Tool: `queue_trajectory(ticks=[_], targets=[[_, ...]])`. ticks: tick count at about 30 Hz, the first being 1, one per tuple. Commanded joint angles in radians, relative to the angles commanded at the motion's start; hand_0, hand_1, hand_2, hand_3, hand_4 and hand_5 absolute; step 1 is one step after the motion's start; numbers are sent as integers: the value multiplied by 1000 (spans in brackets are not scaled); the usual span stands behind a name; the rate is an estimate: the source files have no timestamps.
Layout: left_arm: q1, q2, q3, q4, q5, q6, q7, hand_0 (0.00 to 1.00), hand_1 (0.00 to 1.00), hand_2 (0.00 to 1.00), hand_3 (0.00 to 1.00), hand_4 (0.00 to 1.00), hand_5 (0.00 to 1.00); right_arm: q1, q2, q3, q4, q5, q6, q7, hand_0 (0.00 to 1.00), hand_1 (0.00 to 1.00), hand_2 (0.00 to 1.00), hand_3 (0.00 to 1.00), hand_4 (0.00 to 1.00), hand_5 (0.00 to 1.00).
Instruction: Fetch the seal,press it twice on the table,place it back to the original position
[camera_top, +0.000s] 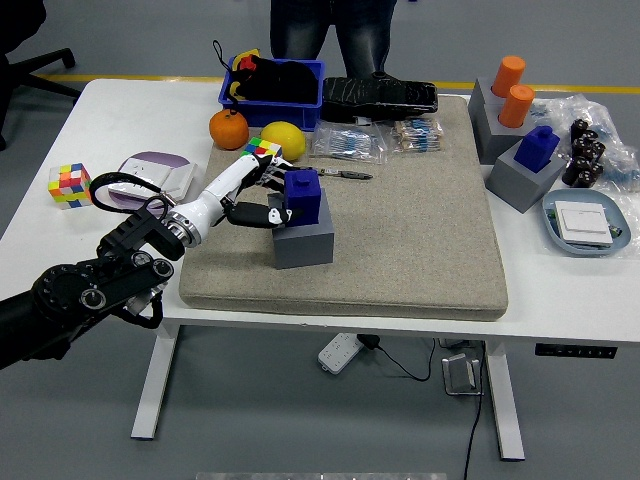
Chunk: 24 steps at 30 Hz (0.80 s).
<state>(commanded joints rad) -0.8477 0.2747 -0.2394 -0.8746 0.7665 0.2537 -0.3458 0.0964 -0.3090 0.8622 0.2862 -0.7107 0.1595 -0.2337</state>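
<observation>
A blue seal (304, 190) sits in the top of a grey block holder (303, 239) on the left part of the beige mat (400, 220). My left hand (271, 196) reaches in from the left with its white fingers above and its thumb below the seal's left side, closed on it. My black left arm (90, 290) lies over the table's front left corner. The right hand is out of view.
An orange (228, 128), a lemon (283, 138) and a blue bin (272, 84) stand behind the hand. A colour cube (68, 185) lies at the left. A second grey holder with a blue seal (538, 150) and orange cylinders (512, 90) stand at the right. A person's legs (330, 30) show at the far side.
</observation>
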Motion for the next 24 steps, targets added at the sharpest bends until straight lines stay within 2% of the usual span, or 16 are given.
queue_trajectory(ticks=[16,17,22,23,24], targets=[[-4,-5,12,11,-10,-4,0,680,549,508,610,717,2,0,0,-1,0,0,0,0,863,781,737,743,798,568],[-5,-5,11,11,-11,-5,-1,692,599,542,628,739,2,0,0,-1,1,0,0,0,865,781,738,743,798,568],[-5,-6,12,12,-16,-5,-7,692,599,542,628,739,2,1,1,2,1,0,0,0,865,781,738,743,798,568],[-5,-6,12,12,-17,-5,-8,744,692,611,713,852,2,1,1,3,1,0,0,0,864,781,738,743,798,567],[-5,-7,12,12,-18,-5,-9,744,692,611,713,852,2,1,1,3,1,-1,0,0,864,781,738,743,798,567]])
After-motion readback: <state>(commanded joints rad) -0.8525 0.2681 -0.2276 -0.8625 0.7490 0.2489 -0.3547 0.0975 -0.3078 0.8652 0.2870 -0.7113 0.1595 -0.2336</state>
